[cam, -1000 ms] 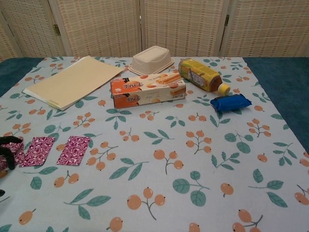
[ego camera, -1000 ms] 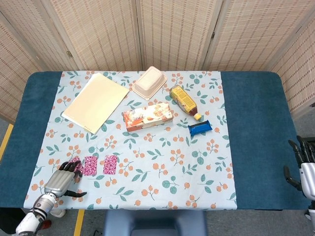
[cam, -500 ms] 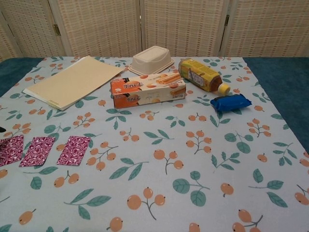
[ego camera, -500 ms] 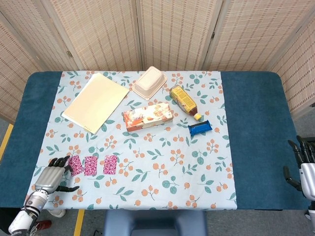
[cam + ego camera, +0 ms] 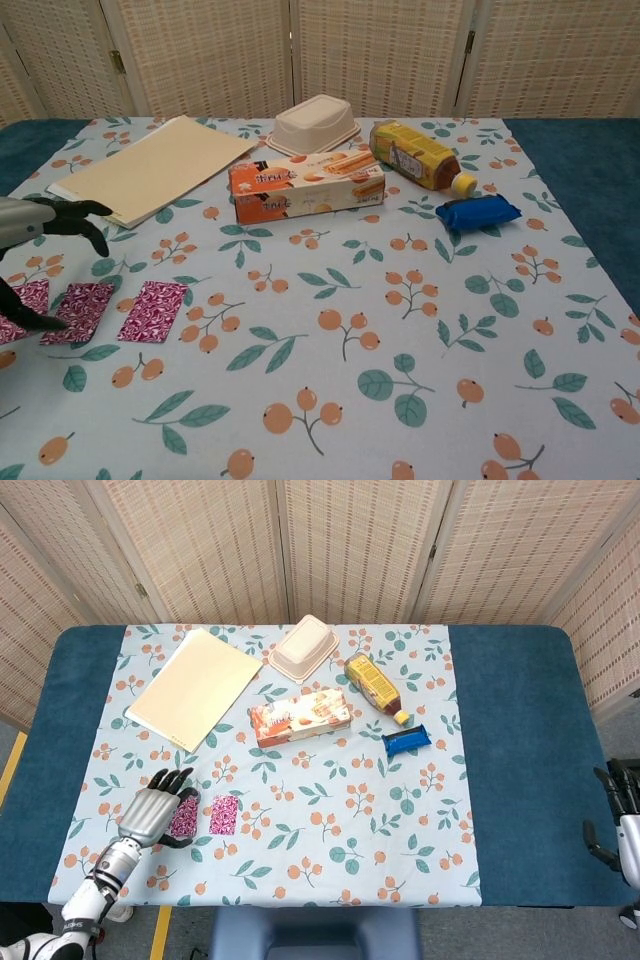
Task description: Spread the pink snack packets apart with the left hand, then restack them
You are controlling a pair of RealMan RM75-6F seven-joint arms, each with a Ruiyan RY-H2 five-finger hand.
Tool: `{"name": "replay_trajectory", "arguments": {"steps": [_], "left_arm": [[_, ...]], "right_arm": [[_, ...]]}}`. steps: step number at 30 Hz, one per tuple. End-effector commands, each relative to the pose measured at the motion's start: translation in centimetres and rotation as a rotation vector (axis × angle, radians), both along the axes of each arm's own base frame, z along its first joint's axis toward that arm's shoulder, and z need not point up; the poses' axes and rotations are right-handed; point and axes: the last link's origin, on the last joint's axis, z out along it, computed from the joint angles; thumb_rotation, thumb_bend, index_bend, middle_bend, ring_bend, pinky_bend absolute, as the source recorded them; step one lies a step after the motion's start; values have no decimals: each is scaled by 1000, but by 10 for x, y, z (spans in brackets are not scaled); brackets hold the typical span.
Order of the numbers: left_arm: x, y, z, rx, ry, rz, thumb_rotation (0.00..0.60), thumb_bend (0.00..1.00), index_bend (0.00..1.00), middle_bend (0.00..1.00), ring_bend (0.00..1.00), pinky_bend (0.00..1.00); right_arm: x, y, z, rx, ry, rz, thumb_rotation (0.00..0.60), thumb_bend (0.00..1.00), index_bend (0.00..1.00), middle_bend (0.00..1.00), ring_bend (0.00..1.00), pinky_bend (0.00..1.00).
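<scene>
Three packets: we see the pink snack packets point(image 5: 152, 309) lying flat in a row, side by side and apart, at the near left edge of the floral tablecloth point(image 5: 400, 300); the leftmost is cut off by the frame in the chest view and hidden under the hand in the head view.
Left hand: our left hand point(image 5: 155, 810) hovers over the leftmost packets, fingers spread, gripping nothing.
Handling: we judge the packets light, thin and slick-skinned, apt to slide on the cloth and to crumple if squeezed.
Where to take hold: we would press lightly on a flat face to slide one, or pinch a short edge to lift it onto its neighbour.
Right hand: our right hand point(image 5: 622, 815) hangs well apart past the table's right edge, fingers apart, holding nothing.
Farther back: snack box point(image 5: 307, 186), blue wrapper point(image 5: 478, 212), bottle point(image 5: 420, 157), folder point(image 5: 150, 167) and tub point(image 5: 315, 124).
</scene>
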Motion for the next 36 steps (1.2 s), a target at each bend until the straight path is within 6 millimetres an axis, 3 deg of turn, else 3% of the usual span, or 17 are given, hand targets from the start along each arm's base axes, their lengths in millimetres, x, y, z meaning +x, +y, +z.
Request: {"name": "replay_trajectory", "arguments": {"steps": [1,5,19,36], "left_arm": [[18,11,-19,-44,20,-15,525,175,235,0,0,0],[25,16,-32,-61,54,-6,570,178,215,0,0,0],[38,18,-60,-77,95,43,575,189,194,0,0,0],[38,20,-67,-54,96,61,579,212,243,0,0,0]], "right_arm": [[-2,1,1,-3,-1,-6,600,497,88,0,0,0],[-5,1,1,-3,-3,-12,600,497,88,0,0,0],[-10,0,1,2,-10,-20,600,496,90,0,0,0],[-14,1,2,-1,-15,-26,600,497,91,0,0,0]]}}
